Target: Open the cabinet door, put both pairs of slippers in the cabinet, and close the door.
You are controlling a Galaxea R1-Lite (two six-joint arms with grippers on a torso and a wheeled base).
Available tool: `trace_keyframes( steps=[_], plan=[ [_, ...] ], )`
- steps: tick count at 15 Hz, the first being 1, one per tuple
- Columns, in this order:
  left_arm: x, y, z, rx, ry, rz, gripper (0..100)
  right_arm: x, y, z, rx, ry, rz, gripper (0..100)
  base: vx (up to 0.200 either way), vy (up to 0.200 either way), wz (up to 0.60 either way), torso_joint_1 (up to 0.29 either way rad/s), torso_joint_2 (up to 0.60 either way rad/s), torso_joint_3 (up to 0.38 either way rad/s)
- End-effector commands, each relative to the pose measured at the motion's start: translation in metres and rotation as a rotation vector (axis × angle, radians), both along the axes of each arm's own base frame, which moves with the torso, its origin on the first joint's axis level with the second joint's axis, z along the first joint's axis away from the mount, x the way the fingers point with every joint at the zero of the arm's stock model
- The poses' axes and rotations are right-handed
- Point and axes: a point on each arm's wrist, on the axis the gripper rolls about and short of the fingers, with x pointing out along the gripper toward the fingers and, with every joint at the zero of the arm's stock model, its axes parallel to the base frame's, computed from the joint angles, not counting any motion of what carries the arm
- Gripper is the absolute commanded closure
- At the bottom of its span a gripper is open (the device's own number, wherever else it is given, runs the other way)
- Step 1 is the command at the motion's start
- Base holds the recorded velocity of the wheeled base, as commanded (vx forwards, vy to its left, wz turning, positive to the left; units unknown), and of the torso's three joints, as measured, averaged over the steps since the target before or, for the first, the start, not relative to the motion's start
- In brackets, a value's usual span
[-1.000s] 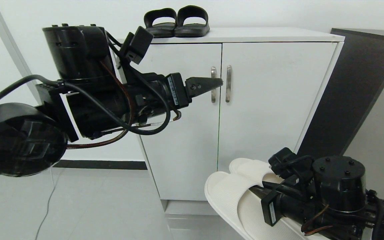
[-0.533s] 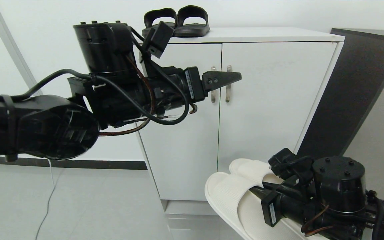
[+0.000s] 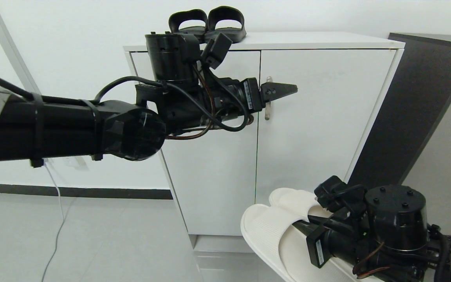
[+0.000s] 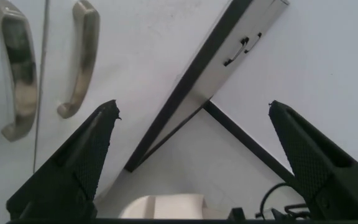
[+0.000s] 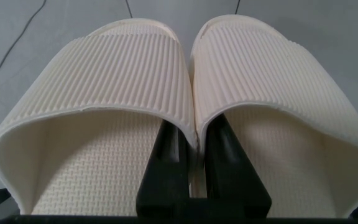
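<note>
spread wide, the left hand (image 3: 293, 89) hangs by the door handle (image 3: 267, 111) to pull it, while the right hand (image 5: 199, 143) pinches the white slippers (image 3: 272, 231) together, ready for loading.

a white cabinet (image 3: 319, 117) stands on the grey floor (image 3: 112, 243), black slippers (image 3: 210, 23) side by side on its top.

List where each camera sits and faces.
Head view: on the head, facing forward-down at the white cabinet; both arms show.
Left wrist view: from that wrist, past the open left gripper toward the door handles.
Right wrist view: from that wrist, along the right gripper, shut on the white slippers.
Shared: handles in head and left wrist views.
</note>
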Motion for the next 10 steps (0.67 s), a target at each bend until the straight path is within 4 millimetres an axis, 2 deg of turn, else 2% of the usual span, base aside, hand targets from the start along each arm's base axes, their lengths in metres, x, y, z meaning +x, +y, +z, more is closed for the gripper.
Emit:
trace_keyframes(
  steps=[1, 5, 10],
  plan=[
    [0.01, -0.006, -0.006, 0.006, 0.007, 0.012, 0, 0.001, 0.001, -0.003, -0.006, 0.008, 0.002, 100, 0.0, 0.0, 0.0, 0.0, 0.0, 0.0],
    [0.016, -0.01, 0.002, -0.003, -0.008, 0.042, 0, 0.0, 0.0, -0.005, -0.013, 0.012, 0.003, 100, 0.0, 0.0, 0.0, 0.0, 0.0, 0.0],
    [0.032, -0.017, -0.006, 0.023, -0.003, 0.13, 0, 0.0, 0.0, -0.005, -0.027, 0.001, 0.008, 100, 0.0, 0.0, 0.0, 0.0, 0.0, 0.0]
  ],
)
